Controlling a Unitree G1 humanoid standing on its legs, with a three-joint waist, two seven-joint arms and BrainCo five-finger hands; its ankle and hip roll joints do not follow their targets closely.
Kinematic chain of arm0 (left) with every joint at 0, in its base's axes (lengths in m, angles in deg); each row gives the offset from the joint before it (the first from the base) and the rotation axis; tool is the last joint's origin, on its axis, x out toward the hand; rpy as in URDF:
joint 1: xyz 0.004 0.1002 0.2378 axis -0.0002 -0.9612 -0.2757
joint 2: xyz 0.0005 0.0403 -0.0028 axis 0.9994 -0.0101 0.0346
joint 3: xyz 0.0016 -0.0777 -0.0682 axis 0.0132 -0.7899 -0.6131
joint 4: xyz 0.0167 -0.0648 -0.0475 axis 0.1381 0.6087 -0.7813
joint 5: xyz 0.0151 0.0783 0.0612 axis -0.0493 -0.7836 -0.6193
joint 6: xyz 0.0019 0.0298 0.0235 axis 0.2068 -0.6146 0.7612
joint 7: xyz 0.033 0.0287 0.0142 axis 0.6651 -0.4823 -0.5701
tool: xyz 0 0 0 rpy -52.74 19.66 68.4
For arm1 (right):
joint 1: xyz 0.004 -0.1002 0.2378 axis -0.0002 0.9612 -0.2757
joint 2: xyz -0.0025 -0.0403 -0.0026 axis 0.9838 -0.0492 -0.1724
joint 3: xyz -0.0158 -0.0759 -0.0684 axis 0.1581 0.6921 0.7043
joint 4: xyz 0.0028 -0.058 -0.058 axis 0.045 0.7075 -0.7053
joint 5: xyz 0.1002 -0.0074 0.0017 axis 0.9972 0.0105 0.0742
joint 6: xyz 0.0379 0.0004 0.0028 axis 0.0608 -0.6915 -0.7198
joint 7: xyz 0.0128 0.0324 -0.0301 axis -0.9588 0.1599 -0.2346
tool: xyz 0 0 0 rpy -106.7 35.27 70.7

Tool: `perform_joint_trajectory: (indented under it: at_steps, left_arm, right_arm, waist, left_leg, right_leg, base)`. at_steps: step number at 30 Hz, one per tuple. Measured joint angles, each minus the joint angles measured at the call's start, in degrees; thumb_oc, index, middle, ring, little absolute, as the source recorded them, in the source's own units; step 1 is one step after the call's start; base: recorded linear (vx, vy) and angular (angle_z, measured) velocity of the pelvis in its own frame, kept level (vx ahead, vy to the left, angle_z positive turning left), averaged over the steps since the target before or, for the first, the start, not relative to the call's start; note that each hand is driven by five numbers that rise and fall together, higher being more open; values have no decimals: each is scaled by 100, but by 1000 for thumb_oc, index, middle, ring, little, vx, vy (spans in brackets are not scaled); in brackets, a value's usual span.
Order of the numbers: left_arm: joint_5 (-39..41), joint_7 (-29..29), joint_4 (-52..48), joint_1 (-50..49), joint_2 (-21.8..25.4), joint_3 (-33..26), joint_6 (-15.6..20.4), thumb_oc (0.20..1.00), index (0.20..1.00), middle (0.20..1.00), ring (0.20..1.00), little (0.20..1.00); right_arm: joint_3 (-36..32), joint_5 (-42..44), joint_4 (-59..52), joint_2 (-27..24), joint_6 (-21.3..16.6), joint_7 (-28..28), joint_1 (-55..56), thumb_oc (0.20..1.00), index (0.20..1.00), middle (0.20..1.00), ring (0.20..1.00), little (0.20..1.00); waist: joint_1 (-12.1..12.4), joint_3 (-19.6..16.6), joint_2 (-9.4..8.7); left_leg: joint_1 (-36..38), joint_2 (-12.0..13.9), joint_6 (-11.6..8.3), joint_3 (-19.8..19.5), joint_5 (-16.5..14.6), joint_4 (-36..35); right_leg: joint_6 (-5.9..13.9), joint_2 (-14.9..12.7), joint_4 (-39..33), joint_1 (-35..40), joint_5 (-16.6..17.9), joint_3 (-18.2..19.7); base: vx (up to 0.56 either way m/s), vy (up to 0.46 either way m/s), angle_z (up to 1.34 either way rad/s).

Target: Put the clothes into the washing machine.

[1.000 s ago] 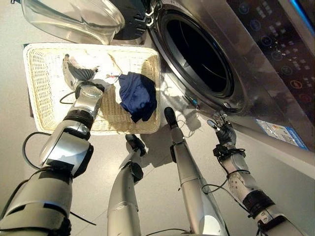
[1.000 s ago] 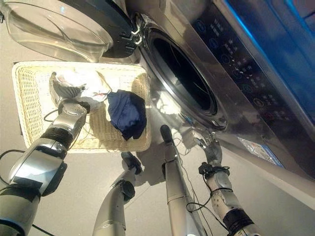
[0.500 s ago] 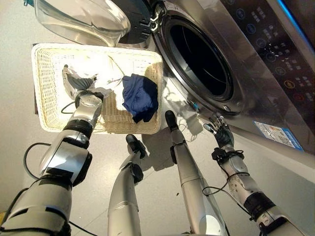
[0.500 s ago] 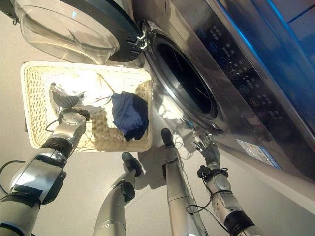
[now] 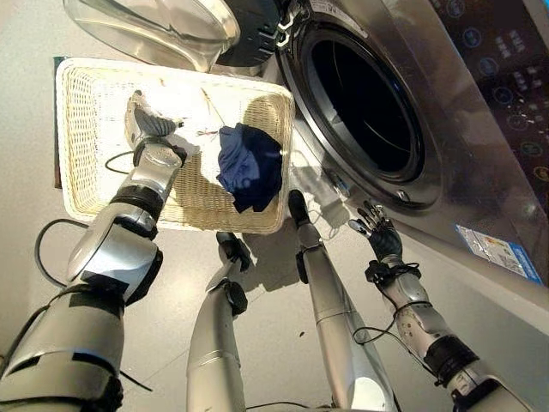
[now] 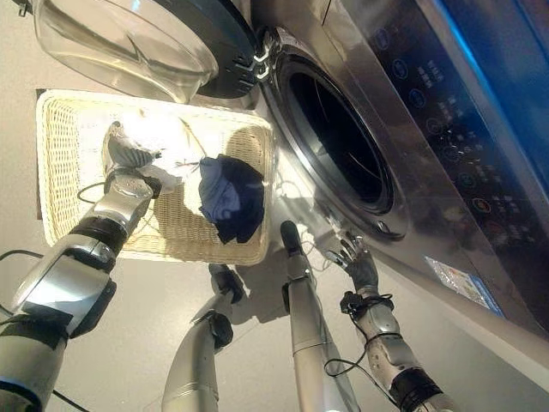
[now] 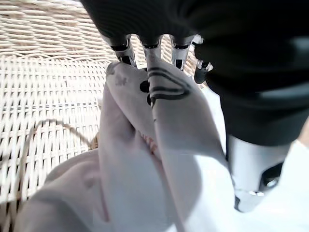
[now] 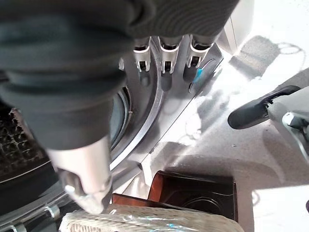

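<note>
Where curled, left hand (image 7: 149, 53) on white garment (image 7: 159, 159)

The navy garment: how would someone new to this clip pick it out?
Find the washing machine with its open door. On the floor beside it sits a pale wicker basket. The navy garment lies bunched at the basket's machine end, the one dark item beside the white cloth under the left hand.
</note>
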Motion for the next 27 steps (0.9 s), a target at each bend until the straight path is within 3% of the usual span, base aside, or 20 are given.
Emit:
perform_joint_trajectory:
  at_steps: [5,6,7,9,10,14,17,24,27]
  left_arm:
    - [-645,578,242,411,72,690,-541,1000,1000,1000,1000,1000]
    - [-777,687,250,456,90,774,-639,915,915,915,915,915]
    - [-1001,896,284,528,91,985,-819,514,514,514,514,514]
    - [-1652,1357,355,682,89,1495,-1224,382,382,382,382,382]
    - [-2123,1670,369,774,102,1722,-1491,200,200,200,200,200]
    - [-2940,2524,438,881,121,2135,-2116,200,200,200,200,200]
    - [-3220,2796,408,800,47,2216,-2255,200,200,200,200,200]
    - [-3209,2703,98,206,-58,2170,-2215,200,200,200,200,200]
    - [-2929,2181,-321,-135,8,1596,-1935,200,200,200,200,200]
  right_arm:
    - [57,54,-10,-70,27,26,-68,1000,1000,1000,1000,1000]
    - [64,56,-12,-80,31,27,-82,1000,1000,1000,1000,1000]
    - [81,58,-14,-112,32,65,-100,1000,1000,1000,1000,1000]
    - [103,98,-12,-172,74,154,-168,1000,1000,1000,1000,1000]
    - [104,128,-12,-192,113,202,-236,1000,1000,1000,1000,1000]
    - [177,183,-30,-187,144,386,-379,1000,1000,1000,1000,1000]
    - [175,228,-30,-201,145,473,-378,1000,1000,1000,1000,1000]
    - [174,222,-347,-195,151,523,-382,1000,1000,1000,1000,1000]
    - [173,209,-443,-198,152,514,-296,1000,1000,1000,1000,1000]
  waist:
    - [-42,-17,-37]
    - [-49,-16,-37]
    - [-51,-17,-38]
    - [-66,-19,-41]
    - [-94,-22,-48]
    - [-227,-119,-225]
    - [-224,-124,-234]
    - [-148,-126,-232]
    - [107,-122,-222]
  left_leg:
    - [-168,-2,-16,26,-15,80]
    - [-172,-3,-17,29,-17,80]
    - [-166,-7,-19,40,-24,81]
    - [-166,-10,-12,57,-32,84]
    - [-163,-12,-6,75,-40,87]
    - [-85,-13,1,186,-86,57]
    - [-10,-14,10,175,-89,26]
    - [310,-36,11,159,-42,-182]
    - [444,-64,-30,49,113,-401]
  right_leg:
    - [58,34,60,-181,-41,109]
    - [60,32,60,-184,-40,111]
    - [63,32,58,-183,-40,125]
    - [74,30,44,-184,-33,141]
    - [82,31,38,-184,-28,161]
    - [102,48,3,-175,-9,284]
    - [73,52,2,-106,11,281]
    - [60,36,-55,176,0,248]
    - [43,8,-84,282,-2,148]
  base:
    - [0,0,0]
    - [0,0,0]
    - [0,0,0]
    - [-3,13,-2]
    - [-8,24,-4]
    - [-15,12,-12]
    - [-17,-3,-2]
    - [-54,-44,2]
    - [-64,-67,13]
